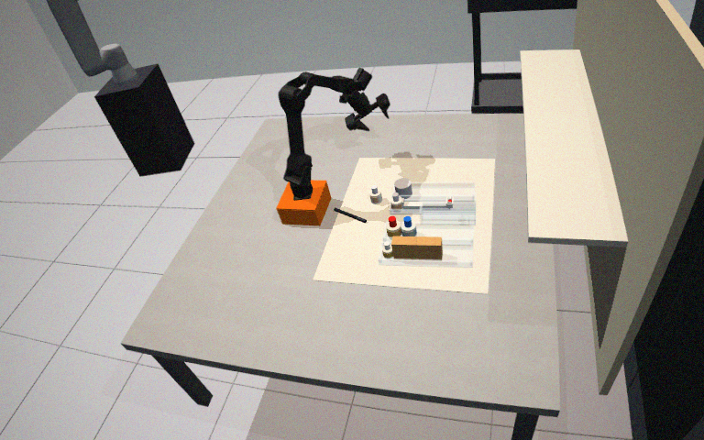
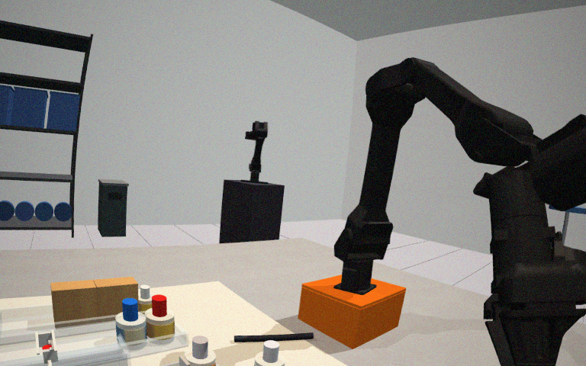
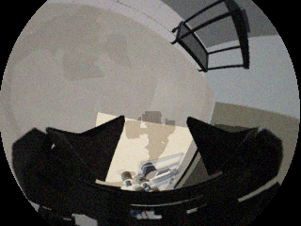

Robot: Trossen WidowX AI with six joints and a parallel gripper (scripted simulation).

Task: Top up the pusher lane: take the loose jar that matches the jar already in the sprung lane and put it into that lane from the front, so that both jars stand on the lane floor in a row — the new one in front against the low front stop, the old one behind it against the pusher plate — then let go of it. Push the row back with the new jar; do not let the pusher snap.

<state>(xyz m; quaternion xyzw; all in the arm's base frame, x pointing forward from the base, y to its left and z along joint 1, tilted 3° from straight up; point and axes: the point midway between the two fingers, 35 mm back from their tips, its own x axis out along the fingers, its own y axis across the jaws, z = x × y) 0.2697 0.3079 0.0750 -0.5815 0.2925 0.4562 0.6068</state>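
My gripper [image 1: 378,123] [image 3: 157,120] is open and empty, high above the table behind the mat. A loose white-capped jar [image 1: 376,195] [image 2: 271,353] stands upright on the cream mat [image 1: 353,259]. To its right, a grey-capped jar [image 1: 396,201] [image 2: 200,348] stands at the front of what looks like the sprung lane. A thin bar runs back from it to a small white part with a red mark [image 1: 449,202] [image 2: 46,346]. The pusher plate and front stop are too small to make out. The jars' label colours cannot be compared well.
A red-capped jar [image 1: 392,228] [image 2: 159,325] and a blue-capped jar [image 1: 408,228] [image 2: 130,329] stand in the neighbouring clear lane. A white-capped jar stands by a wooden block [image 1: 416,248] [image 2: 92,302]. A grey cylinder [image 1: 402,187] stands behind; a black rod [image 1: 350,214] [image 2: 273,337] lies near the orange base.
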